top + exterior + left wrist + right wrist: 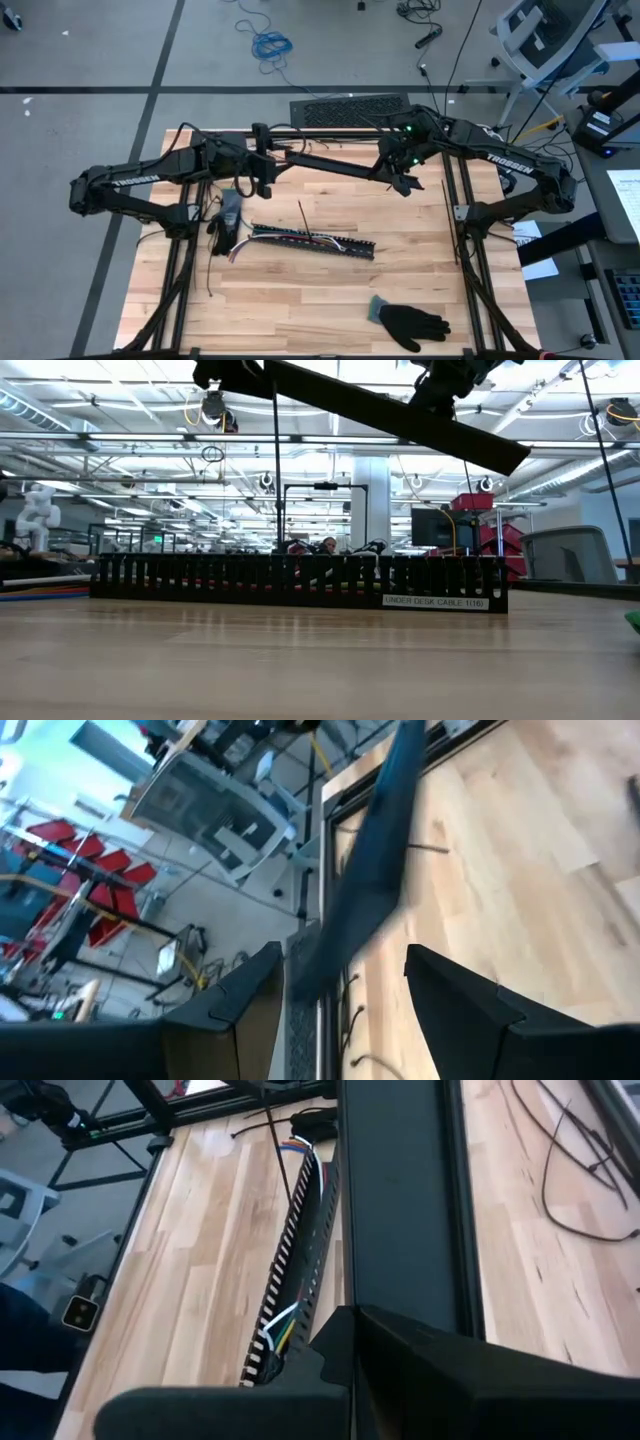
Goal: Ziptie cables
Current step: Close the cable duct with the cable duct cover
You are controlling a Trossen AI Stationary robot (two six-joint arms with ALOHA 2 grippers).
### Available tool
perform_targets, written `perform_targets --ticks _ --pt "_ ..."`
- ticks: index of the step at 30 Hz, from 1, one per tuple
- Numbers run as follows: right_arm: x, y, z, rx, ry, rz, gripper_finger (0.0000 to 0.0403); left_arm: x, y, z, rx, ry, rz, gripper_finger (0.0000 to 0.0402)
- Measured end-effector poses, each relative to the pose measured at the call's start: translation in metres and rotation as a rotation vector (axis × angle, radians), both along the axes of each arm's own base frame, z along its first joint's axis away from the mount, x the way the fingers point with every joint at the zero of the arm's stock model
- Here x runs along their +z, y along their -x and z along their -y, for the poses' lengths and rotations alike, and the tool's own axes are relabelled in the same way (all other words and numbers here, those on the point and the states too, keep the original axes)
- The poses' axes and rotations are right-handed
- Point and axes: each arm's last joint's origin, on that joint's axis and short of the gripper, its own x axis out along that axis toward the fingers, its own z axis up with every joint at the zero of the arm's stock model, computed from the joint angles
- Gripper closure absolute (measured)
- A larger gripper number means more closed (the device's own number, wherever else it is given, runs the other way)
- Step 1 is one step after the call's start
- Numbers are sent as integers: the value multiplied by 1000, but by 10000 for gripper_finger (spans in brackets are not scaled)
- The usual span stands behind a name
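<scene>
One bundle of cables [300, 238], one slotted strip [330, 247], one long black cover [335, 165], one glove [410, 322].

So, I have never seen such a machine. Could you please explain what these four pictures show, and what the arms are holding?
It is a robot with two dark arms over a wooden table. One picture looks straight down from above, one looks level across the table top, and two come from cameras on the wrists.

The arms carry a long flat black bar in the air between them. The right gripper is shut on one end. The left gripper is at the other end, its fingers open on either side of the bar.

On the table lies a black slotted strip with coloured cables in it. A black glove lies near the front edge.
</scene>
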Motion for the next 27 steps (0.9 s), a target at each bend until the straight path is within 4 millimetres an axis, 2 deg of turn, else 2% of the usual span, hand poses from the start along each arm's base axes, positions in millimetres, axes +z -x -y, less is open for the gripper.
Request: perform_targets --ticks 8,21,24,27 --pt "0 -1 -3 -4 -33 -5 403 4 -3 8 -46 -5 44 194" --pt "0 -8 -26 89 -101 -11 403 7 -8 29 -227 -62 63 196" --pt "0 -9 -30 103 -104 -13 403 7 -9 35 -255 -62 64 213" --pt "0 -10 -33 114 -104 -13 403 6 -11 41 -270 -65 56 259"
